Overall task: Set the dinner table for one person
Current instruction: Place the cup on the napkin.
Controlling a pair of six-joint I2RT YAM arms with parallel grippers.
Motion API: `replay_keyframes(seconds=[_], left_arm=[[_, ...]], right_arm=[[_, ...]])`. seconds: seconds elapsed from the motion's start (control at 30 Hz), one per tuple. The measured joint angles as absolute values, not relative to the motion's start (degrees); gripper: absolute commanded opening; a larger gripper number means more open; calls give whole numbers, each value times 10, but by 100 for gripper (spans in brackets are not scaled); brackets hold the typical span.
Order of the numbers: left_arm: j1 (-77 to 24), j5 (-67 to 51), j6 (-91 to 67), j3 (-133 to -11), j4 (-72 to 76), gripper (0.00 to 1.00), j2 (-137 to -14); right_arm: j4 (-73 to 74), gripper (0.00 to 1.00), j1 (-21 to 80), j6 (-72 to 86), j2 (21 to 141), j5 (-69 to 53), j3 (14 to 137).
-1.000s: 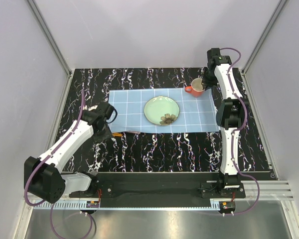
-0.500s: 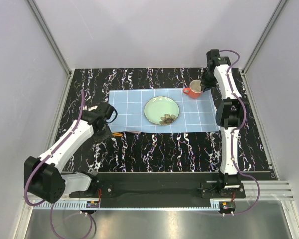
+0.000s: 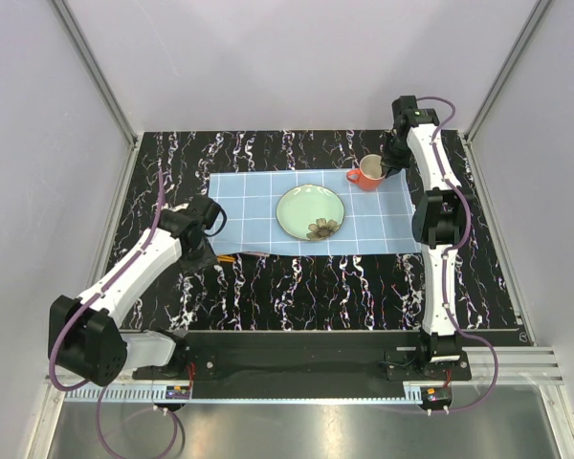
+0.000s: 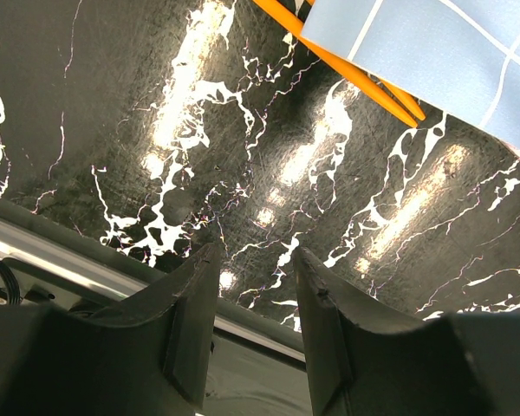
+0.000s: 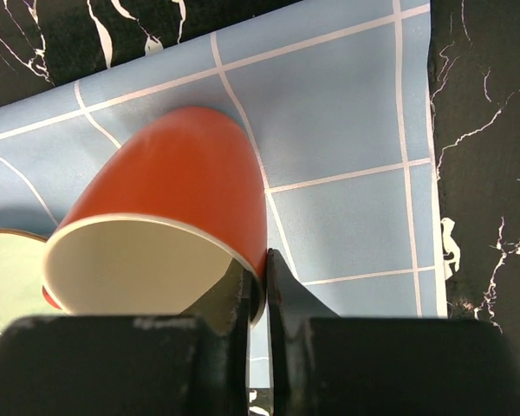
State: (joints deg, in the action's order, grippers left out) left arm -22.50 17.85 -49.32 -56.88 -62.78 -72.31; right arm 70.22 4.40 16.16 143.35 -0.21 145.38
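The dinner table [image 3: 364, 287] is glossy black with white veins. A light blue gridded placemat [image 3: 258, 206] lies on it, with a pale green plate [image 3: 310, 211] in its middle. My right gripper [image 3: 387, 163] is shut on the rim of a red cup [image 3: 369, 172] with a cream inside, held over the placemat's far right corner. In the right wrist view the fingers [image 5: 282, 295] pinch the cup's wall [image 5: 182, 173]. My left gripper [image 3: 199, 251] is open and empty over bare table [image 4: 199, 130]. Orange utensils [image 4: 364, 74] stick out from under the placemat [image 4: 451, 61].
The orange utensil tips [image 3: 228, 257] lie at the placemat's near left edge, next to my left gripper. A metal frame and pale walls enclose the table. The table's near edge [image 4: 87, 260] shows in the left wrist view.
My right gripper has carried the red cup a little left, over the placemat's far right corner. The left arm has barely moved.
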Motion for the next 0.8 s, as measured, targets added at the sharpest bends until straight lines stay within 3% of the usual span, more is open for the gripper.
replay_keyframes(seconds=[0.1,0.13,0.17,0.57,0.8], left_arm=[[-225,178,-493,-569,-628,43,-723],[-225,178,-493,-569,-628,43,-723],[-225,178,-493,-569,-628,43,-723],[-225,175,-493,-569,-628,43,-723],[-225,173,-493,-569,-626,43,-724]], right_arm=[[703,23,44,163,1434,-1,1454],[703,35,44,164,1435,-2,1456],[702,37,44,164,1435,-2,1458],[701,38,44,177,1439,-7,1522],[696,40,51,180,1406,-38,1459]])
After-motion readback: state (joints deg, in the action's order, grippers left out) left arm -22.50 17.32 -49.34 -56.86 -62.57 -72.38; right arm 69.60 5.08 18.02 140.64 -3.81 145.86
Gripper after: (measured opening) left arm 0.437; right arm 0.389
